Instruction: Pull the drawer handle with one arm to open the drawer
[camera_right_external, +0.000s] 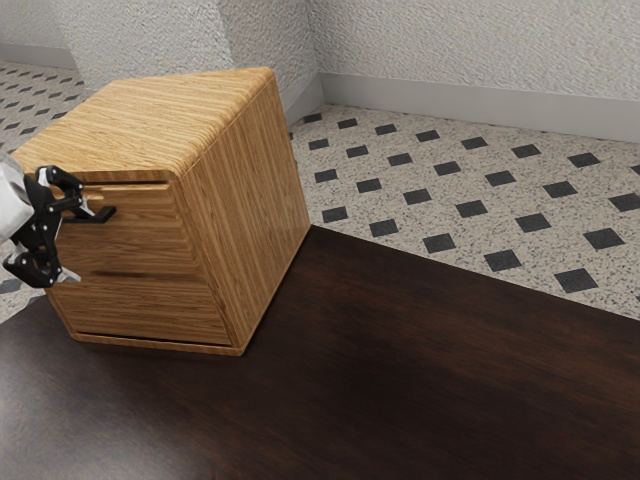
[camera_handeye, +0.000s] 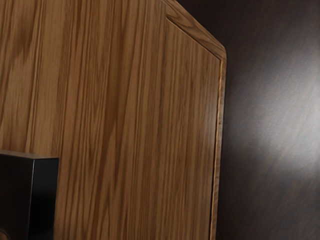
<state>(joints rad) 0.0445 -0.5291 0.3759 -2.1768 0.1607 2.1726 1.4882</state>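
**Robot Gripper Hovering at Drawer Front**

The black gripper is hanging before the wooden cabinet on the dark table, its fingers standing well apart; the upper finger is sitting at the black handle of the top drawer, possibly touching it; the drawer front is looking flush with the cabinet

We see a rough, pale stucco wall across the top of the frame, jutting forward in a corner at the upper left. A plain grey baseboard runs along its foot. Below lies a speckled floor dotted with small black diamonds. A dark wooden table fills the lower frame; in the wrist view its surface carries a soft sheen.
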